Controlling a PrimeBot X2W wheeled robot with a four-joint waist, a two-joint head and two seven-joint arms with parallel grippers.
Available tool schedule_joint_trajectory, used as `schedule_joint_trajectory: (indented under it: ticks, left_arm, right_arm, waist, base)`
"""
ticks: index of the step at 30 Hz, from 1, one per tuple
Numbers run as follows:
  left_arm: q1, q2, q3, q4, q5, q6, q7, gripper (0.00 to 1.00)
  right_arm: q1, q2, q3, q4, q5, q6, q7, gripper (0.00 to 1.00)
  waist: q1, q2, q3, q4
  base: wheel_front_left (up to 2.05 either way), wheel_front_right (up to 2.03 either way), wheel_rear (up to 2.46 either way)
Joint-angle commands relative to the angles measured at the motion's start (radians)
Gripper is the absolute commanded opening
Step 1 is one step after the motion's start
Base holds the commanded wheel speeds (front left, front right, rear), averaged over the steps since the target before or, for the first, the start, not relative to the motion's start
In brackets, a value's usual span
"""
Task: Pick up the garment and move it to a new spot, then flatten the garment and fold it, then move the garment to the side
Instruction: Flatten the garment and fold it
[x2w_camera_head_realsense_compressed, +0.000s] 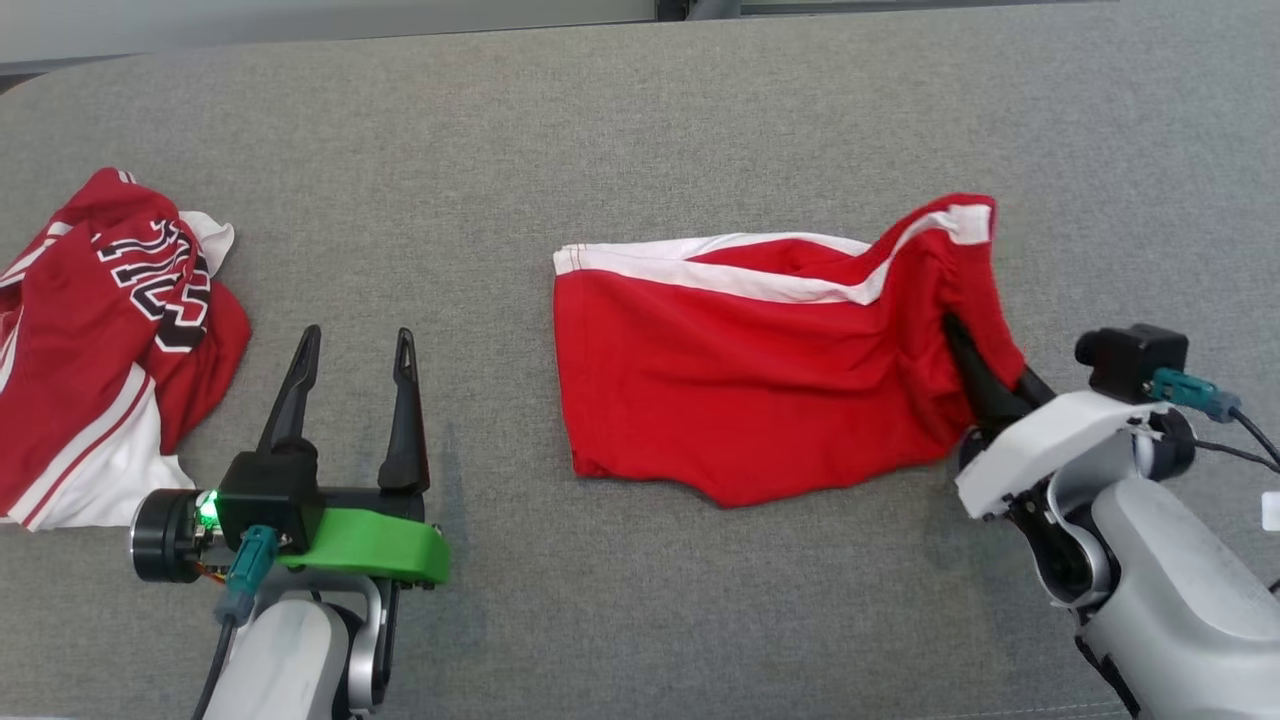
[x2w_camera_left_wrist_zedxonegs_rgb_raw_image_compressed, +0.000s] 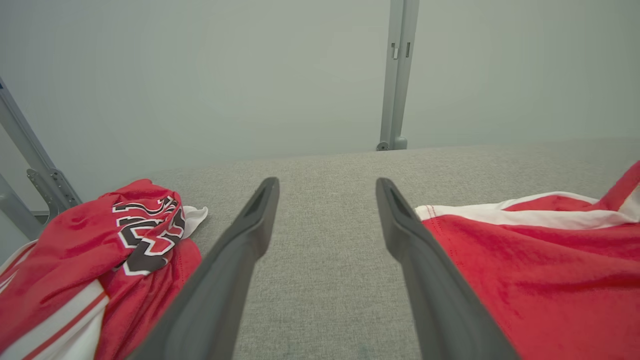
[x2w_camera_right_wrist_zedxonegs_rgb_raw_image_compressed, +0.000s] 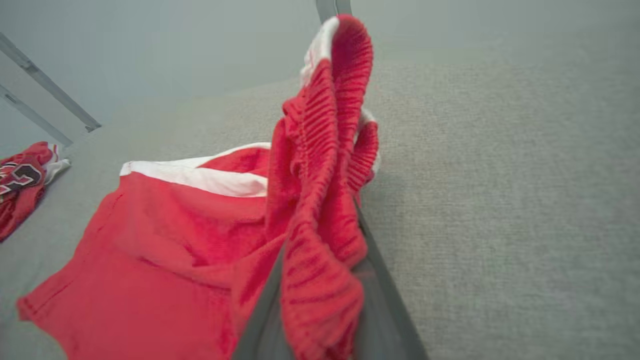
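The garment (x2w_camera_head_realsense_compressed: 760, 370) is a pair of red shorts with a white stripe, lying mid-table on the grey cloth surface. Its elastic waistband (x2w_camera_right_wrist_zedxonegs_rgb_raw_image_compressed: 320, 200) on the right side is bunched and lifted. My right gripper (x2w_camera_head_realsense_compressed: 975, 350) is shut on that waistband, its dark fingers mostly buried in the fabric. In the right wrist view the ribbed waistband rises between the fingers (x2w_camera_right_wrist_zedxonegs_rgb_raw_image_compressed: 380, 280). My left gripper (x2w_camera_head_realsense_compressed: 355, 345) stands open to the left of the shorts, nothing between its fingers (x2w_camera_left_wrist_zedxonegs_rgb_raw_image_compressed: 250, 235). The shorts' left edge (x2w_camera_left_wrist_zedxonegs_rgb_raw_image_compressed: 525, 260) lies just right of it.
A crumpled red and white jersey (x2w_camera_head_realsense_compressed: 100, 340) with black numbers lies at the table's left edge, close to my left gripper; the left wrist view also has this jersey (x2w_camera_left_wrist_zedxonegs_rgb_raw_image_compressed: 100, 250). Bare grey table (x2w_camera_head_realsense_compressed: 640, 120) stretches behind the shorts. A metal post (x2w_camera_left_wrist_zedxonegs_rgb_raw_image_compressed: 397, 75) stands beyond the far edge.
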Motion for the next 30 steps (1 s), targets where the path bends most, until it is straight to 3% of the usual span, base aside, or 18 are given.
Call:
schedule_joint_trajectory:
  ticks: [1, 6, 9, 13, 21, 22, 23, 24, 25, 30]
  left_arm:
    - [0.007, 0.004, -0.004, 0.002, -0.004, 0.004, 0.003, 1.00]
    - [-0.013, -0.010, -0.027, 0.007, -0.002, -0.009, 0.007, 1.00]
    - [-0.024, -0.020, -0.041, 0.011, 0.001, -0.011, 0.007, 1.00]
    - [-0.034, -0.029, -0.051, 0.018, 0.004, -0.016, 0.004, 1.00]
    - [-0.052, -0.057, -0.073, 0.039, -0.003, -0.026, -0.004, 1.00]
    - [-0.053, -0.059, -0.074, 0.041, -0.002, -0.026, -0.005, 1.00]
    - [-0.054, -0.061, -0.074, 0.044, -0.001, -0.026, -0.006, 1.00]
    - [-0.054, -0.061, -0.075, 0.046, -0.001, -0.025, -0.008, 1.00]
    - [-0.054, -0.060, -0.073, 0.048, -0.001, -0.025, -0.009, 1.00]
    - [-0.054, -0.051, -0.068, 0.053, -0.001, -0.023, -0.009, 1.00]
  right_arm:
    - [-0.016, 0.005, 0.023, -0.070, 0.037, -0.001, 0.027, 0.00]
    - [-0.031, 0.024, 0.093, -0.220, 0.121, -0.001, 0.115, 0.00]
    - [-0.045, 0.049, 0.139, -0.249, 0.143, -0.001, 0.155, 0.00]
    - [-0.064, 0.087, 0.175, -0.224, 0.151, -0.001, 0.170, 0.00]
    - [-0.130, 0.167, 0.243, -0.060, 0.153, -0.001, 0.114, 0.00]
    - [-0.135, 0.171, 0.251, -0.046, 0.158, -0.001, 0.107, 0.05]
    - [-0.139, 0.172, 0.260, -0.035, 0.161, -0.001, 0.099, 0.39]
    - [-0.144, 0.174, 0.269, -0.026, 0.166, -0.001, 0.092, 0.92]
    - [-0.147, 0.175, 0.279, -0.020, 0.170, -0.001, 0.082, 1.00]
    - [-0.164, 0.158, 0.322, -0.039, 0.170, -0.001, -0.013, 1.00]
  waist:
    - [0.0000, 0.0000, -0.005, 0.001]
    - [0.0000, 0.0000, -0.004, 0.032]
    - [0.0000, 0.0000, 0.004, 0.062]
    - [0.0000, 0.0000, 0.012, 0.096]
    - [0.0000, 0.0000, 0.037, 0.157]
    - [0.0000, 0.0000, 0.038, 0.158]
    - [0.0000, 0.0000, 0.038, 0.159]
    - [0.0000, 0.0000, 0.037, 0.159]
    - [0.0000, 0.0000, 0.036, 0.158]
    - [0.0000, 0.0000, 0.029, 0.138]
  base:
    - [0.00, 0.00, 0.00]
    - [0.00, 0.00, 0.00]
    - [0.00, 0.00, 0.00]
    - [0.00, 0.00, 0.00]
    - [0.00, 0.00, 0.00]
    - [0.00, 0.00, 0.00]
    - [0.00, 0.00, 0.00]
    - [0.00, 0.00, 0.00]
    - [0.00, 0.00, 0.00]
    - [0.00, 0.00, 0.00]
